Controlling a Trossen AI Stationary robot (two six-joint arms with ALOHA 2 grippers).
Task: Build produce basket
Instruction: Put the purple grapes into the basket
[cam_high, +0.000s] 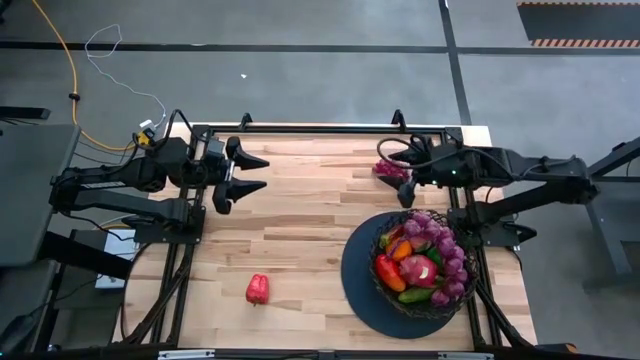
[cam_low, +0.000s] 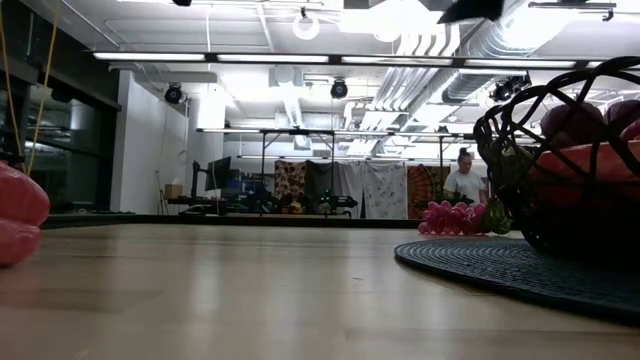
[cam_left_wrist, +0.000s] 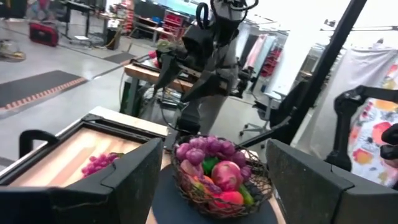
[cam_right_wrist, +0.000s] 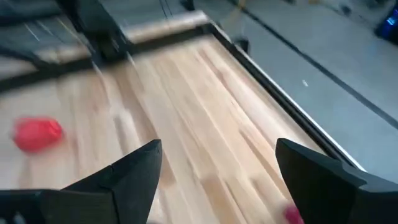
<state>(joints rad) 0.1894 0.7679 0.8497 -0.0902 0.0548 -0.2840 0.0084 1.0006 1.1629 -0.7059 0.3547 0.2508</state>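
Overhead, level and wrist views of one wooden tabletop (cam_high: 300, 230) with two arms. One basket (cam_high: 422, 262), a black wire bowl, stands on one wide dark round mat (cam_high: 362, 272) at the near right of the tabletop. It is filled with produce: purple grapes (cam_high: 440, 240) heaped along its far and right side, a pink dragon fruit (cam_high: 418, 270) near the middle, a red pepper (cam_high: 388, 272) on its left side, an orange piece (cam_high: 401, 250) above that, and a green cucumber (cam_high: 414, 295) at its near edge.

Two pieces lie outside the basket. One second red pepper (cam_high: 257, 289) sits alone on the near middle of the tabletop, well apart from the mat. One loose bunch of grapes (cam_high: 390, 169) lies at the far right of the tabletop, just beside the right pincer (cam_high: 404, 172).

The left pincer (cam_high: 250, 172) hangs over the far left of the tabletop, fingers spread wide, gripping nothing. The right pincer hovers over the far right, beyond the basket, fingers likewise spread and empty; its wrist view shows bare wood between them.

One person (cam_low: 464, 183) stands in the room behind the tabletop.
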